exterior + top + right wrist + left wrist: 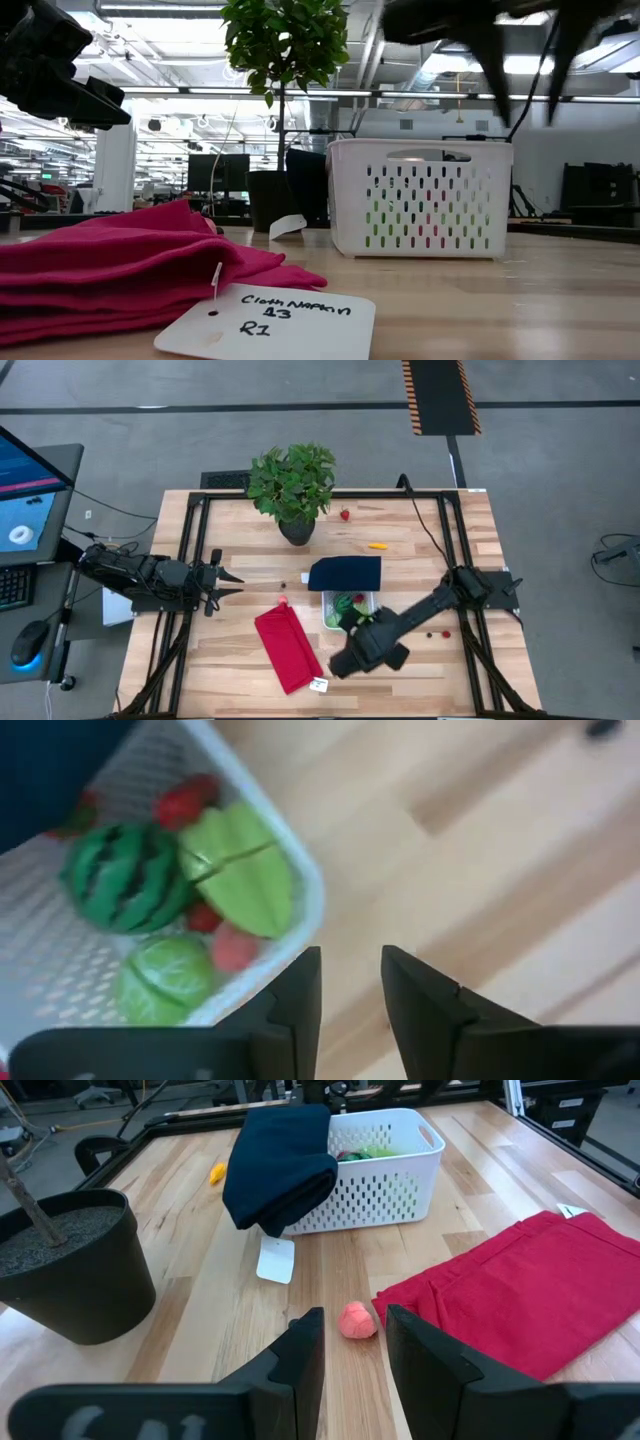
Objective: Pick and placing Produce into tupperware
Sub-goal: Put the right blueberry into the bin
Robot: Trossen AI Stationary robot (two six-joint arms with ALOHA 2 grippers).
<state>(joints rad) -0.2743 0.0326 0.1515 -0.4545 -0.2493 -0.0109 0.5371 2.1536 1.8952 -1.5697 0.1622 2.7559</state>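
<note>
The white perforated tupperware (pixel 349 607) stands mid-table. Inside it lie a striped dark-green round piece (pixel 125 875), a green star-shaped piece (pixel 245 870), a pale green round piece (pixel 165 980) and small red pieces. A dark navy cover (pixel 280 1165), which looks like folded cloth, is draped over its far rim. My right gripper (pixel 350 960) hangs open above the tupperware's near rim, holding nothing. My left gripper (pixel 352 1315) waits open at the table's left. A small pink piece (pixel 357 1323) lies on the wood ahead of it, and its fingers do not touch the piece.
A potted plant (pixel 293 490) stands at the far middle and a red cloth (pixel 288 648) with a paper tag lies near the front. Loose on the wood are an orange piece (pixel 377 546), a red strawberry (pixel 345 515) and tiny red berries (pixel 438 633).
</note>
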